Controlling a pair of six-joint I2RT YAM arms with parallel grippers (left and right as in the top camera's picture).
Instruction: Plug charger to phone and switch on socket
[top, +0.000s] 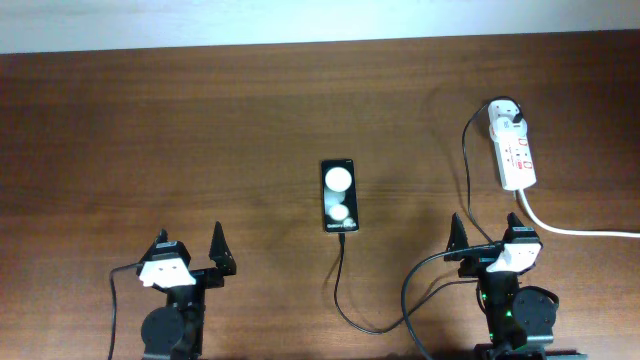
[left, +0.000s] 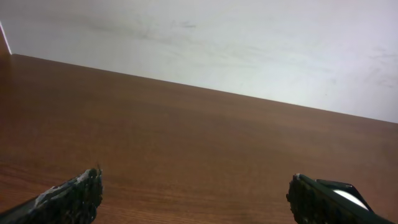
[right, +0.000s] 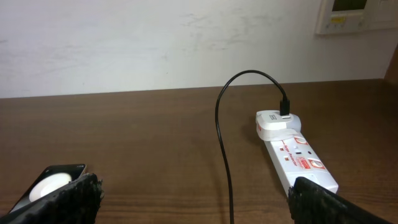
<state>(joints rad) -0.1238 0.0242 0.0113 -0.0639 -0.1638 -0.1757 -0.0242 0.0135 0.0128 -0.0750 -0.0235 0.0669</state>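
Black left tool (top: 190, 240), right tool (top: 486, 228) — wide-open

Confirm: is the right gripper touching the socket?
Apart. The overhead view shows a strip of bare table between the open right gripper and the near end of the socket.

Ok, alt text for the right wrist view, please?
A white socket strip lies on the table at right, a white adapter in its far end, the black charger cable arcing toward the camera. The phone peeks in bottom left behind one finger.
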